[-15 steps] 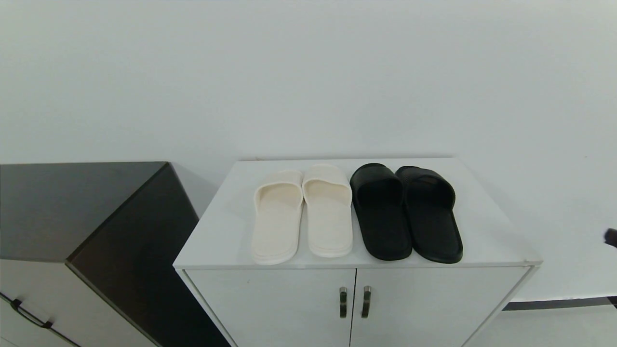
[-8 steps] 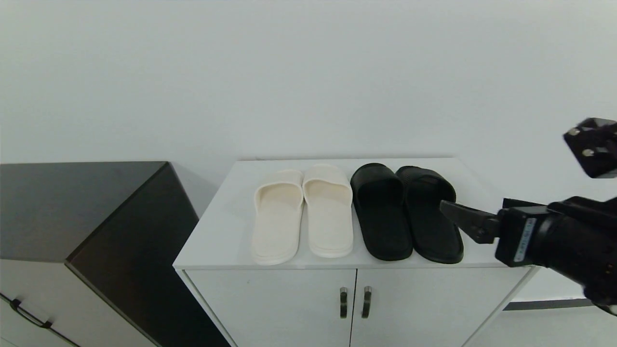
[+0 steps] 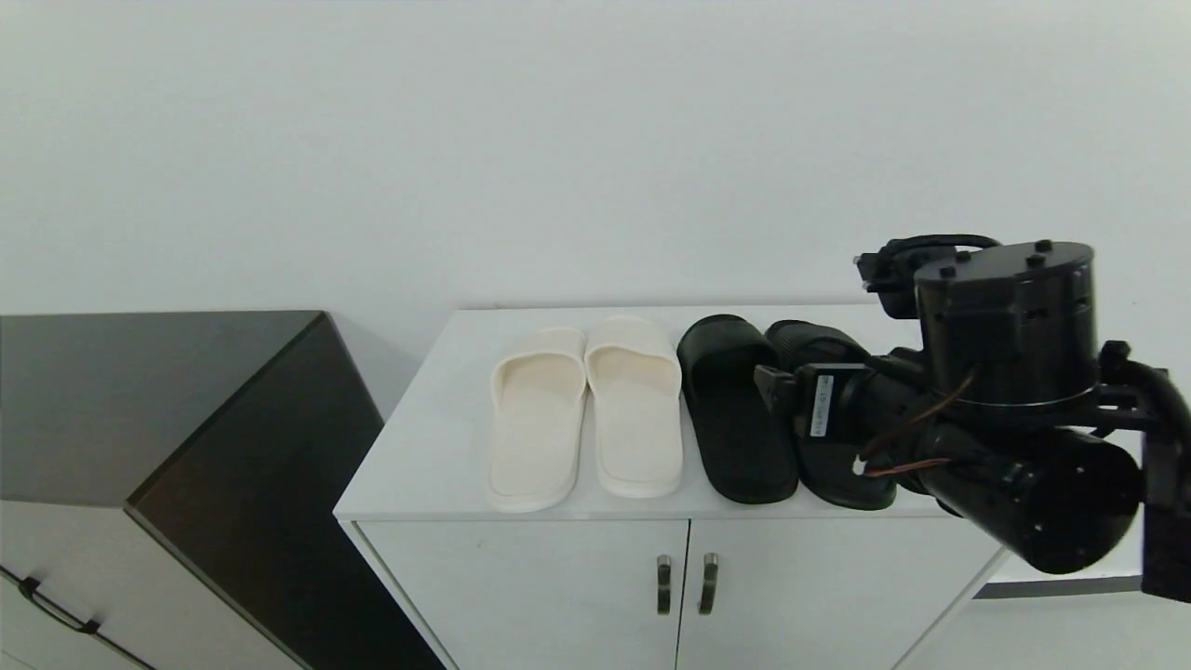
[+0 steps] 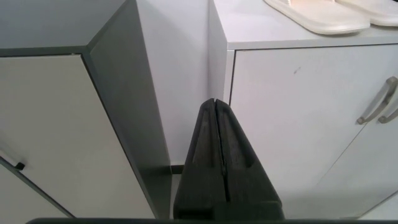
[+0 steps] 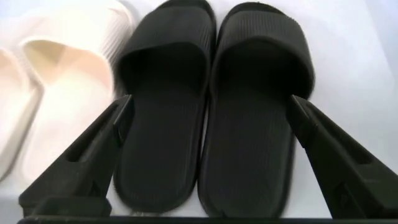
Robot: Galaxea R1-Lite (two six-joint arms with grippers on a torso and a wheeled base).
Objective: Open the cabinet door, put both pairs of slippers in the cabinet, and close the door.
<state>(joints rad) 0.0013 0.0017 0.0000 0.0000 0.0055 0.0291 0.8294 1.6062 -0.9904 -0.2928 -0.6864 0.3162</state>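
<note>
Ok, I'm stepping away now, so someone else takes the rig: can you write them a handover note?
Left end effector: shut, empty, low by the cabinet's left side.
Right end effector: open, spread either side of the black slippers.
White slippers beside them, both pairs on the cabinet top; doors shut.
Done: nothing.
To do: open a door, load both pairs, close it.

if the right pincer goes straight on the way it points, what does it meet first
Most likely the pair of black ribbed rubber slippers on the white cabinet top: the open right pincer frames them, aimed at their footbeds. Depth is unclear.
</note>
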